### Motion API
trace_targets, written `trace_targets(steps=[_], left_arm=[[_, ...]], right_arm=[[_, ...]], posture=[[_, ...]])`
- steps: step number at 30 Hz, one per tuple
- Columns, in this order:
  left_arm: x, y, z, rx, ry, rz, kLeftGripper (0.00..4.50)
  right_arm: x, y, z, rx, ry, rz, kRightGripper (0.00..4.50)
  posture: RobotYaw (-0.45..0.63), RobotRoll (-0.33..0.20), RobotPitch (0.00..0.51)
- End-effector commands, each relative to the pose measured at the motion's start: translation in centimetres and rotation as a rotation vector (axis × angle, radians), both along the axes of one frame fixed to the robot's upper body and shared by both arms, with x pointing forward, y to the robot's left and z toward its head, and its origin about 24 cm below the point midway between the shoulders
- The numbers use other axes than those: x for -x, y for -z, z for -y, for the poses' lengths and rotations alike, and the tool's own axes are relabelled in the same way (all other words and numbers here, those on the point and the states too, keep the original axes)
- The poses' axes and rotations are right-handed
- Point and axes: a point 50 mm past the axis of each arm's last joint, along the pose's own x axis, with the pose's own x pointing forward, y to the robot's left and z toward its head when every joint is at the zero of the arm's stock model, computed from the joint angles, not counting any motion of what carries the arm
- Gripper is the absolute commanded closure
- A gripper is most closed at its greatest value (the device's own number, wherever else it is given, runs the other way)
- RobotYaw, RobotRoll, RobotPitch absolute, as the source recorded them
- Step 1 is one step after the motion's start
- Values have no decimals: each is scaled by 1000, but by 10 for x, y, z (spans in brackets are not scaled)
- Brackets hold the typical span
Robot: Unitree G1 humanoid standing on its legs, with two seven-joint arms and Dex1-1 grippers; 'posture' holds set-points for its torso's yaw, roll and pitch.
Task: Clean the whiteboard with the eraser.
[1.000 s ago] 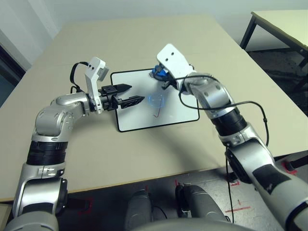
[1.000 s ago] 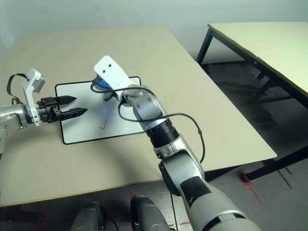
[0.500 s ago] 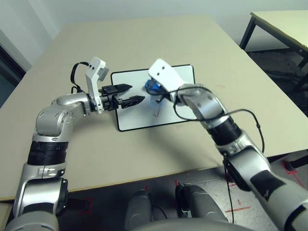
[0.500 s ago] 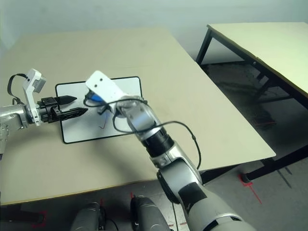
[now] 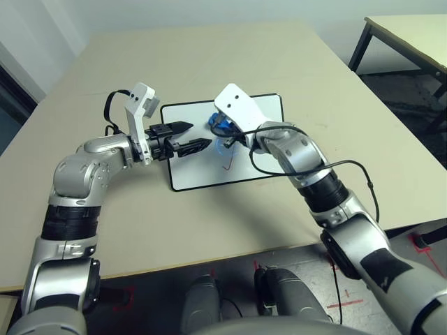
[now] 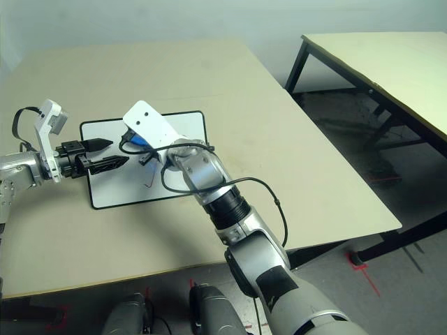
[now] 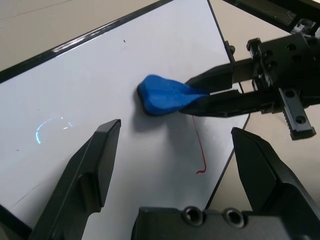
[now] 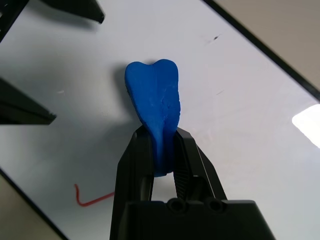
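The whiteboard (image 5: 223, 143) bears no readable writing, brand or label. Its main marks are a thin red hooked pen line (image 7: 200, 155) and a faint bluish arc (image 7: 50, 125). The board lies flat on the tan table (image 5: 209, 63), with its black frame running along the edges.

The right gripper (image 8: 162, 160) is clenched on the eraser (image 8: 154, 107), its two black fingers squeezing the blue block so hard that it is pinched thin between them and bulges wide beyond the tips. The eraser's free end is pressed down on the white surface, well inside the frame.

The left gripper (image 5: 187, 136) hovers over the board's near-left part with its fingers spread apart, grasping nothing. The eraser sits just ahead of its tips, in line with the gap between them.

The left wrist view looks between the spread fingers and shows the eraser side-on, the right gripper's fingers reaching in to it, the red hook just beside those fingers, and the arc off to the other side. The right wrist view shows the pinch itself from behind, the red hook beside the gripper, and the tips of the left gripper's fingers across the board. The head views show both silver arms meeting over the board and a second table (image 6: 391, 63) standing well apart on the right.
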Motion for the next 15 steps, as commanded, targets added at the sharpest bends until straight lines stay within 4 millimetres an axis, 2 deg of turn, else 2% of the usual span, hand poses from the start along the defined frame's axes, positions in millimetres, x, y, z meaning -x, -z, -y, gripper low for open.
trace_targets(steps=[1,5,9,15], left_arm=[[2,2,0,-8,-2,-11,0],[2,2,0,-9,-3,-12,0],[2,2,1,-7,-2,-12,0],[2,2,0,-7,-3,-13,0]], right_arm=[[-5,-3,2,1,24,13,3955],[-23,-24,7,-62,93,79,3955],[-31,-34,5,-107,110,114,3955],[-17,-17,-1,-70,42,60,3955]], posture=[[-28,0,78],[-26,0,77],[-26,0,76],[-25,0,78]])
